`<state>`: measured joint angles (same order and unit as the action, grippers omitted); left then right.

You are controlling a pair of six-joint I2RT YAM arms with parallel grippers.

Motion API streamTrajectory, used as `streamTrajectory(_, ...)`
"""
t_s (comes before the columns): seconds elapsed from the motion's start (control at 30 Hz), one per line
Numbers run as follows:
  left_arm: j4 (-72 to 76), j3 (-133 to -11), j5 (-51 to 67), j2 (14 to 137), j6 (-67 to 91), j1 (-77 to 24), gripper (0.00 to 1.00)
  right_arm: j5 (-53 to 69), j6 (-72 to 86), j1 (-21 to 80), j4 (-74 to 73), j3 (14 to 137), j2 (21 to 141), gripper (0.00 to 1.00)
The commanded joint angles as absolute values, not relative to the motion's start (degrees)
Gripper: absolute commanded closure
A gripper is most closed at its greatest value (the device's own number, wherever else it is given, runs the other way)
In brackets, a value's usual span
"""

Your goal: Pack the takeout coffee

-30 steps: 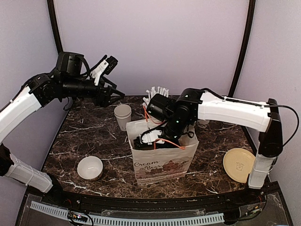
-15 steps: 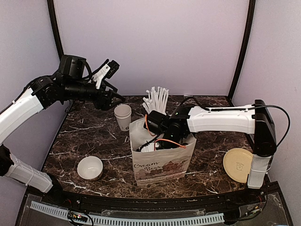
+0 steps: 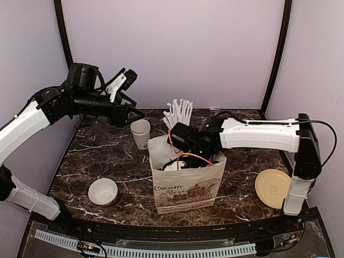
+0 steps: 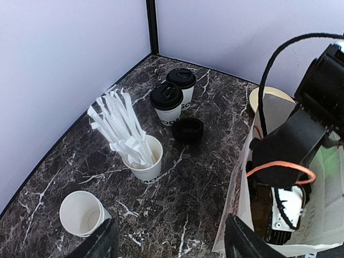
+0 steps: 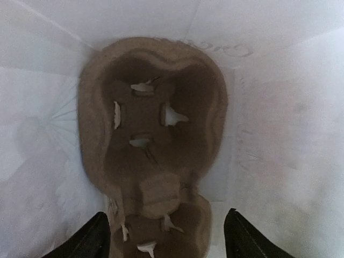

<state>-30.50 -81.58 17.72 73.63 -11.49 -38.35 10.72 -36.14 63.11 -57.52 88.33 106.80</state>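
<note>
Right gripper (image 5: 167, 237) inside paper bag (image 3: 185, 188), centre frame: jaws wide, empty, above cardboard cup carrier (image 5: 153, 134). Left gripper (image 4: 172, 244) upper left of top view, wide, empty. Lidded coffee cups (image 4: 167, 105) outside bag.

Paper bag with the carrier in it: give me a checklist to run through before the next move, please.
1. Brown moulded-pulp cup carrier lies at the bottom of the white paper bag, pockets empty: ok.
2. Bag upright, mouth open: ok.
3. Right gripper open, holding nothing: ok.
4. Right gripper out of the bag: not ok, it is inside.
5. Left gripper open and empty: ok.
6. Two white paper cups with black plastic lids upright, lidded: ok.
</note>
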Motion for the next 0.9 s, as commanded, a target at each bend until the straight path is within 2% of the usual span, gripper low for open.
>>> streamTrajectory(0.0,-30.34,-81.21,21.62,72.57,-13.43,-37.93,0.30,12.05,-37.49,63.46,-62.74,92.83,100.84,0.25)
streamTrajectory(0.23,-29.55,-80.16,33.19,73.98,-14.24,-38.26,0.30,9.75,-37.79,63.38,-64.77,96.30,99.55,0.26)
streamTrajectory(0.53,-23.95,-78.60,34.39,76.55,-15.54,-42.17,0.30,10.34,-39.46,61.80,-65.91,100.56,98.42,0.27)
streamTrajectory(0.63,-19.65,-78.88,31.44,78.19,-15.07,-44.42,0.30,10.84,-39.97,61.70,-66.07,100.57,98.61,0.27)
streamTrajectory(0.87,-11.15,-77.96,34.84,80.01,-12.22,-44.96,0.36,10.96,-39.74,61.47,-66.05,99.70,98.01,0.28)
